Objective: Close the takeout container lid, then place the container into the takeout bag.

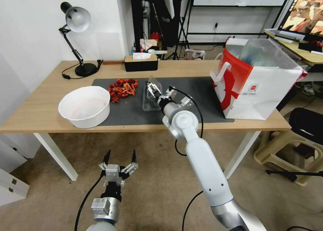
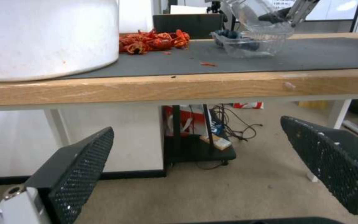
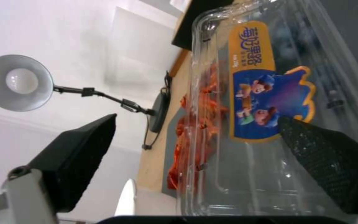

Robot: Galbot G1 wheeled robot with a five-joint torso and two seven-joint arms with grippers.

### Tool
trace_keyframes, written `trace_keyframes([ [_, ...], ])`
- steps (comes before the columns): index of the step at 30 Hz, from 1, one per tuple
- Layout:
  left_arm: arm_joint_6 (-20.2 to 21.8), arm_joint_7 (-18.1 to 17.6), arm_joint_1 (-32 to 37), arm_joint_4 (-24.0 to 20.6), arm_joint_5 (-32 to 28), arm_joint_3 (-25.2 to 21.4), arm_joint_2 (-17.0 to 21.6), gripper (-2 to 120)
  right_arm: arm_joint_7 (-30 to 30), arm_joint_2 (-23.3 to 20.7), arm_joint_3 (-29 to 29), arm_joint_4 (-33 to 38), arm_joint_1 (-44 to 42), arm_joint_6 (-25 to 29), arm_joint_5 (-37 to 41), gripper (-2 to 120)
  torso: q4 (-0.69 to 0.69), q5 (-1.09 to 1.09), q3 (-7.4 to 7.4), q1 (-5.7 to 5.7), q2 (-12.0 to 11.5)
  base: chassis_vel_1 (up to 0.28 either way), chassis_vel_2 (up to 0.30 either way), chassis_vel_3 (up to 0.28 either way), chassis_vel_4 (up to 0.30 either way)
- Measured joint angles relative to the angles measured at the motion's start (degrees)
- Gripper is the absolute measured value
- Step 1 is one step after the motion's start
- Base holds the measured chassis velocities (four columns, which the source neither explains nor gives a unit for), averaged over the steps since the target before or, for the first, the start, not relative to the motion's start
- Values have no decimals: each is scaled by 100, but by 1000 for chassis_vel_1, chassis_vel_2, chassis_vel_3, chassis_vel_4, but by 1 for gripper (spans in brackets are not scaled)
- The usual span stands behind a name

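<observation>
One takeout container (image 1: 150, 101), lid (image 3: 266, 93) raised between right gripper (image 1: 155, 91) fingers spread apart; left gripper (image 1: 120, 157) fingers apart.

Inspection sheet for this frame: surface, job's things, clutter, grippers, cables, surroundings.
Surface: wooden table with dark mat.
Job's things: takeout container on the mat, lid raised, not shut; takeout bag upright at the table's right end.
Clutter: white bowl, red food scraps, tissue box, desk lamp.
Grippers: right gripper open at the lid; left gripper open, parked below the table edge.
Cables: lamp cord on the table.
Surroundings: stool, tripods behind.
</observation>
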Motion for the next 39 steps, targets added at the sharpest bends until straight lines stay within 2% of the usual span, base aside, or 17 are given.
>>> trace_keyframes([
  [6, 0, 3, -12, 1, 0, 9, 6, 100, 82, 0, -1, -71, 26, -66, 35, 85, 0, 0, 0, 0, 0, 0, 0, 0, 0],
  [9, 2, 6, -25, 9, 1, 26, 6, 100, 139, 0, -2, -75, 58, -115, 36, 71, 0, 0, 0, 0, 0, 0, 0, 0, 0],
  [11, 2, 7, -26, 10, 2, 27, 6, 100, 149, 0, -2, -76, 62, -121, 35, 69, 0, 0, 0, 0, 0, 0, 0, 0, 0],
  [13, 4, 8, -39, 18, 3, 31, 12, 100, 263, 0, -3, -91, 79, -218, 8, 56, 0, 0, 0, 0, 0, 0, 0, 0, 0],
  [14, 4, 8, -39, 18, 3, 31, 12, 100, 263, 0, -3, -91, 79, -218, 8, 56, 0, 0, 0, 0, 0, 0, 0, 0, 0],
  [17, 9, 10, -56, 17, 2, 32, 26, 100, 350, 0, -14, -109, 71, -335, -72, 43, 0, 0, 0, 0, 0, 0, 0, 0, 0],
  [18, 9, 10, -56, 17, 2, 32, 26, 100, 350, 0, -14, -109, 71, -335, -72, 43, 0, 0, 0, 0, 0, 0, 0, 0, 0],
  [21, 14, 13, -84, 6, -14, 32, 45, 100, 394, 0, -22, -124, 59, -414, -156, 27, 0, 0, 0, 0, 0, 0, 0, 0, 0],
  [23, 15, 17, -92, -3, -26, 34, 53, 100, 405, 0, -24, -126, 58, -434, -166, 25, 0, 0, 0, 0, 0, 0, 0, 0, 0],
  [29, -17, 157, -208, -145, -289, 41, 151, 100, 488, 0, -36, -126, 59, -557, -252, 0, 0, 0, 0, 0, 0, 0, 0, 0, 0],
  [31, -21, 187, -242, -188, -374, 40, 182, 100, 515, 0, -36, -126, 59, -594, -257, 0, 0, 0, 0, 0, 0, 0, 0, 0, 0],
  [34, -30, 261, -367, -303, -704, 40, 286, 100, 567, 0, -36, -126, 59, -668, -265, 0, 0, 0, 0, 0, 0, 0, 0, 0, 0],
  [36, -24, 322, -527, -410, -1151, 64, 402, 100, 604, 0, -36, -126, 59, -748, -266, 0, 0, -1, 0, 0, 0, 0, 0, 0, 0],
  [37, -24, 322, -527, -410, -1151, 64, 402, 100, 604, 0, -36, -126, 59, -748, -266, 0, 0, -1, 0, 0, 0, 0, 0, 0, 0],
  [39, 55, 331, -772, -518, -1805, 118, 552, 100, 643, 0, -39, -126, 59, -810, -266, 0, 0, 0, 0, 0, 0, 0, 0, 0, 0],
])
